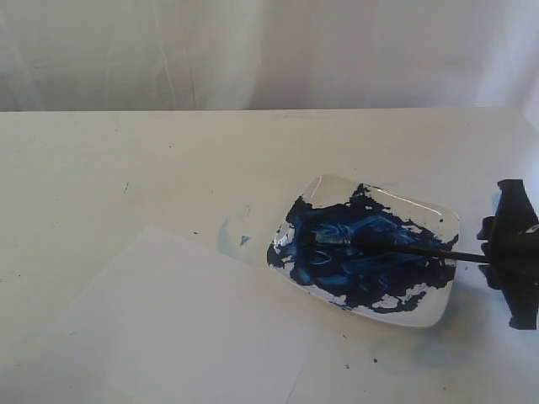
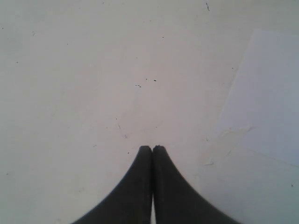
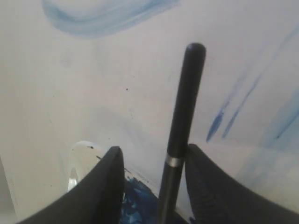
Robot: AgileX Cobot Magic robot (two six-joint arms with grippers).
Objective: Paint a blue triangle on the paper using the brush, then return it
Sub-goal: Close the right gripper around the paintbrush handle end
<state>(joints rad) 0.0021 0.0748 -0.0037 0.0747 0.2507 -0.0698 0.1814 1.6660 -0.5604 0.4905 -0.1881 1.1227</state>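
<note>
Two grippers and one brush on a white table (image 1: 126, 160). A white dish (image 1: 425, 210), smeared with dark-blue paint (image 1: 362, 273), serves as the landmark.

Brush (image 1: 421, 250): lies across the dish, with its bristle end sunk in the paint near the dish's left side. Its black handle runs out over the dish's right rim. A silver band rings the handle, as the right wrist view shows.

Right gripper (image 3: 153, 150): just right of the dish, at the handle's outer end. Its jaws stand apart with the handle between them, close against one finger (image 3: 201, 186) and clear of the other. Whether that finger touches the handle cannot be told.

Left gripper (image 2: 152, 147): seen in its wrist view only, with its jaws pressed together and nothing between them. It hangs over bare table beside a corner of the paper.

Paper (image 1: 177, 328): flat on the table to the lower left of the dish, its near edge just beside the dish's left rim. A pale-blue stain (image 1: 229, 236) marks the table just left of the dish.
</note>
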